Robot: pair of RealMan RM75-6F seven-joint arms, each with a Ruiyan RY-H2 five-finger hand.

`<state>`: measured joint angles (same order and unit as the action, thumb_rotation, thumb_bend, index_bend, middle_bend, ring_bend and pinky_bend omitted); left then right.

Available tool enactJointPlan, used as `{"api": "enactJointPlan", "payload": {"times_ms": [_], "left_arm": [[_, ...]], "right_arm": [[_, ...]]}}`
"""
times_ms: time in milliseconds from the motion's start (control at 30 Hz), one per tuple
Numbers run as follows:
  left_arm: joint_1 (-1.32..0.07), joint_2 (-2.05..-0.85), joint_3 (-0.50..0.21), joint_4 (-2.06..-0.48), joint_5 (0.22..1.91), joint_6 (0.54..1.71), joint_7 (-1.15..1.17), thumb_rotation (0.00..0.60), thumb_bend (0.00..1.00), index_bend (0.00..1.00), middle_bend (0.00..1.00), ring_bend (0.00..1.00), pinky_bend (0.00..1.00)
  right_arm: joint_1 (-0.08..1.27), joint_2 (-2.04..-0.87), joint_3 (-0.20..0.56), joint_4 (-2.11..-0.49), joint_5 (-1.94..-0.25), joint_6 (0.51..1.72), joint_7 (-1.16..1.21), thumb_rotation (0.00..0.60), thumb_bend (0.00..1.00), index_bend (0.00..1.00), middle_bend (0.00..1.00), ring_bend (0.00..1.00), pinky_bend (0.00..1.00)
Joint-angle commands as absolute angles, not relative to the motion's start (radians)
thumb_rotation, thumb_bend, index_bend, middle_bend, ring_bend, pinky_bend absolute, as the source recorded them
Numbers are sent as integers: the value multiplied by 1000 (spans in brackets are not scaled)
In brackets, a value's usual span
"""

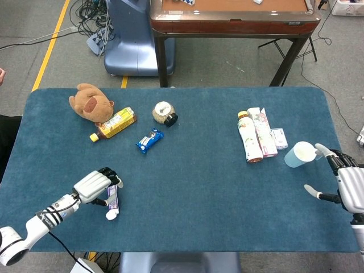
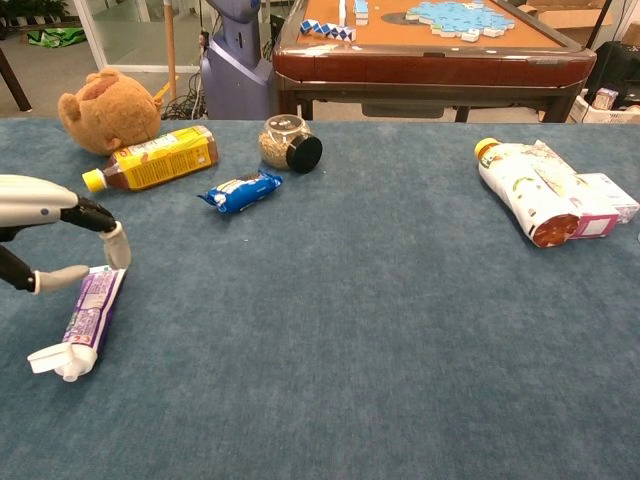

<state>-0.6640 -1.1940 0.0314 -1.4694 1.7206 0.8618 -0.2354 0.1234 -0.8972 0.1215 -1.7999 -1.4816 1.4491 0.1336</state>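
The left hand (image 1: 98, 186) sits over the upper end of a purple-and-white tube (image 2: 87, 318) that lies flat on the blue counter (image 1: 193, 187) near its front-left edge, white cap pointing toward the robot. Its fingers (image 2: 115, 245) are parted around the tube's flat end, touching or just short of it, and nothing is lifted yet. To take the tube well, the fingers should probably close across its narrow width rather than along its length, low enough to catch the soft body without pressing it into the cloth, and the lift should stay level so the capped end does not droop. The right hand (image 1: 347, 185) hovers well apart at the counter's right edge with its fingers spread, holding nothing, close beside a pale blue cup (image 1: 300, 154). The chest view leaves out the cup and the right hand entirely, and it cuts off most of the left hand, so true contact with the tube is hard to judge; the tube's print is too small to read.
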Motion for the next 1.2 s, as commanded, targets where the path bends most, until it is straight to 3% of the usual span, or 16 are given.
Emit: {"api": "enactJointPlan", "payload": {"times_ms": [33, 567, 967, 1067, 1200], "left_arm": [[-673, -1204, 40, -1464, 1713, 852, -225, 412, 479, 322, 333, 175, 104], [-713, -1210, 82, -1466, 1647, 757, -159, 411, 480, 322, 338, 166, 87], [-680, -1118, 100, -1519, 1496, 709, -61, 404, 479, 339, 370, 166, 70], [-659, -1082, 97, -1554, 1449, 722, -44, 384, 479, 346, 376, 166, 70], [-598, -1083, 77, -1576, 1433, 846, -28, 364, 471, 346, 377, 166, 70]], "right_arm": [[124, -902, 119, -1796, -1481, 1446, 135, 600, 28, 118, 260, 176, 210], [116, -913, 111, -1784, -1484, 1456, 148, 600, 27, 118, 260, 170, 210], [123, -931, 114, -1780, -1491, 1459, 146, 600, 27, 118, 260, 162, 210], [127, -937, 114, -1780, -1497, 1457, 143, 600, 27, 118, 260, 160, 210], [130, -940, 114, -1781, -1498, 1454, 138, 600, 28, 118, 260, 159, 210]]}}
